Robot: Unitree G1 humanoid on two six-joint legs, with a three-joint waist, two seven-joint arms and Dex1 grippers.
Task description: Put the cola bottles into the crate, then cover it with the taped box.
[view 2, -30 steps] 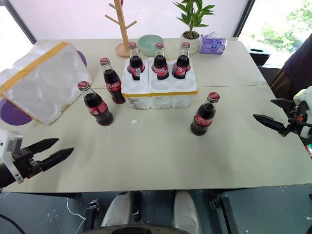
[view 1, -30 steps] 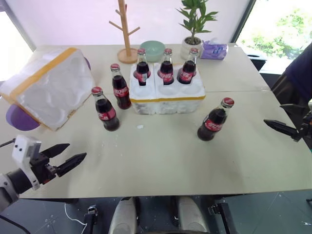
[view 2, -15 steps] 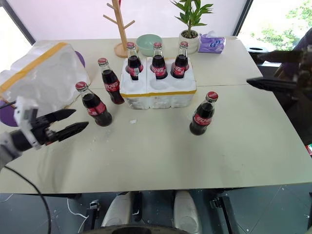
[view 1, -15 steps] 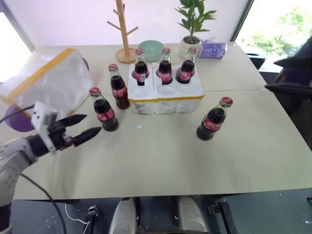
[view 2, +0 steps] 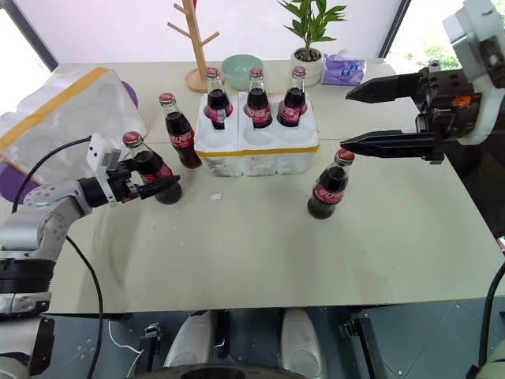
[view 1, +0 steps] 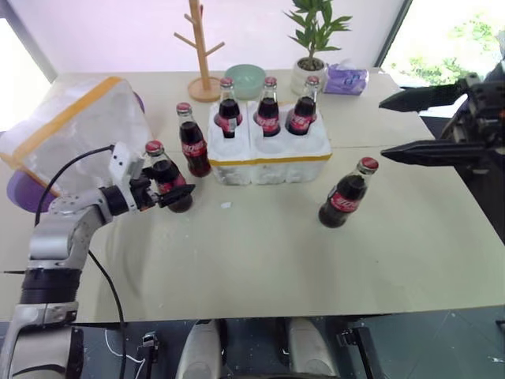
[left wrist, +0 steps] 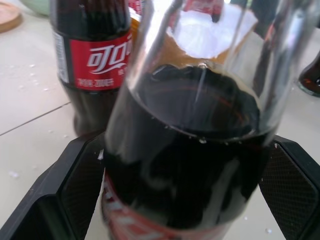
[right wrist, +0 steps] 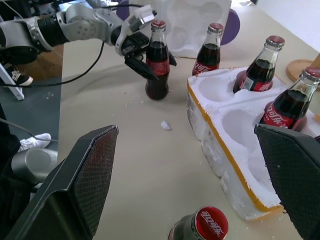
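Bottle [view 1: 168, 181]: standing on the table [view 1: 260, 253], left of the crate [view 1: 272, 150]; glass, smooth, breakable, likely heavy with cola.
Grip point: taking the body, low.
Left gripper [view 1: 166, 189]: straddling that bottle, whether clamping I cannot tell.
Right gripper [view 2: 371, 118]: spreading wide, hovering empty.

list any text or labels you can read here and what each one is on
"可口" in white characters, cut off by a nearer bottle: on the red label of a cola bottle in the left wrist view.
Small white print under those characters: blurred, not readable.
White script on the red labels of the other cola bottles: too small to read.
"可口可乐" in white script: on a red cap in the right wrist view.
Nothing else carries text.
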